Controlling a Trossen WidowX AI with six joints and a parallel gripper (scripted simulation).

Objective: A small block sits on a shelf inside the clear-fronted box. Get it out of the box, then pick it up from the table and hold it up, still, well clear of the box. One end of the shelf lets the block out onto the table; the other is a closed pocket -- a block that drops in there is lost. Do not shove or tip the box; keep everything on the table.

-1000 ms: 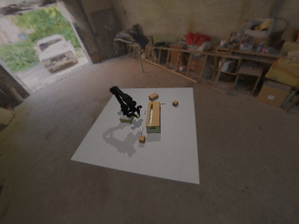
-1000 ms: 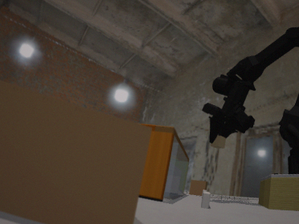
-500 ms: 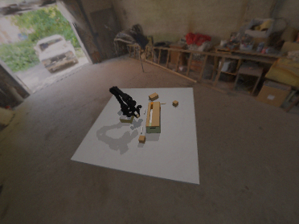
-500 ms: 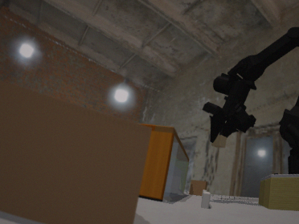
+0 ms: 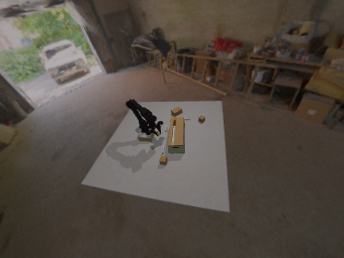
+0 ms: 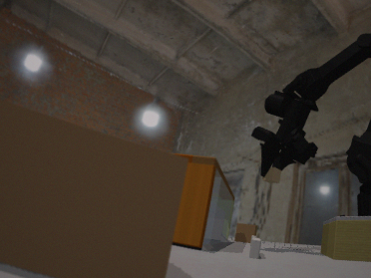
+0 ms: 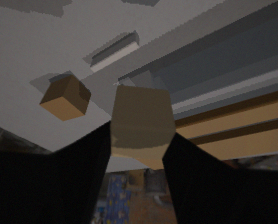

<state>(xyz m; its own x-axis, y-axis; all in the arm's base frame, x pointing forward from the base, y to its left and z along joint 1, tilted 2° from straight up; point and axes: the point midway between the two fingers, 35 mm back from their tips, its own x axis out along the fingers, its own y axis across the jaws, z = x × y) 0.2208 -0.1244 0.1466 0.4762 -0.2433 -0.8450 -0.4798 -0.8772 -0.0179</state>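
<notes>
The small tan block (image 6: 272,175) (image 7: 142,114) is between the two black fingers. My gripper (image 5: 159,131) (image 6: 272,169) (image 7: 137,128) is shut on it and holds it in the air, raised above the table. The box (image 5: 180,132) (image 6: 193,202) (image 7: 235,120) has an orange top and a clear front. It stands upright on the white table (image 5: 199,181), and the gripper is in front of it, on the clear side, with a gap between them in the exterior view. The shelf inside the box is hard to make out.
A brown cube (image 5: 163,160) (image 7: 65,98) lies near the box's near end. Another brown block (image 5: 177,111) and a small cube (image 5: 202,118) lie toward the back. A thin white piece (image 7: 115,56) lies in front of the box. The arm's yellow-green base block (image 5: 145,139) (image 6: 349,237) stands beside.
</notes>
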